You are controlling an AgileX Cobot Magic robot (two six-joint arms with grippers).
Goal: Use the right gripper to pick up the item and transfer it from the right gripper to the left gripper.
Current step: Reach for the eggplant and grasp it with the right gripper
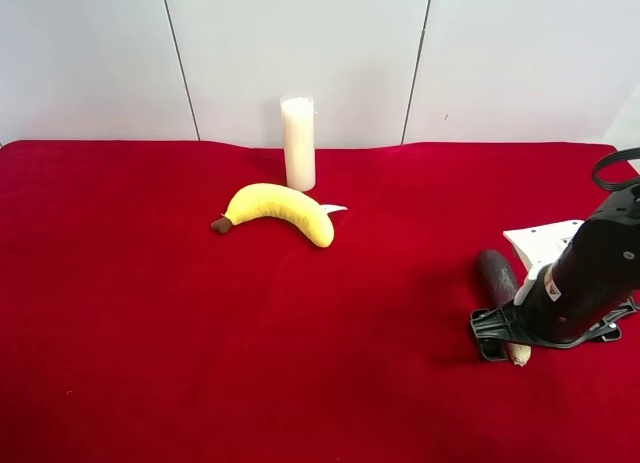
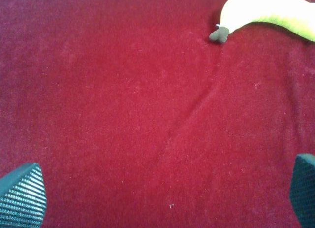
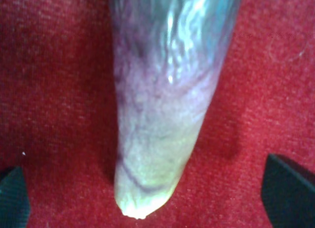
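The item [image 1: 497, 273], a slim dark purple toy with a pale cream tip, lies on the red cloth at the exterior high view's right. My right gripper [image 1: 512, 349] is lowered over its pale end. In the right wrist view the item [image 3: 162, 100] runs between the two black fingertips [image 3: 288, 191], and red cloth shows on both sides of it. The jaws stand open, touching nothing. My left gripper [image 2: 162, 196] is open over bare cloth, and only its fingertips [image 2: 22, 196] show. The exterior high view does not show the left arm.
A yellow plush banana [image 1: 280, 208] lies mid-table, and it also shows in the left wrist view as the banana [image 2: 270, 9]. Behind it a white candle [image 1: 298, 143] stands upright. The red cloth [image 1: 150, 333] covers the whole table, with a white wall beyond it.
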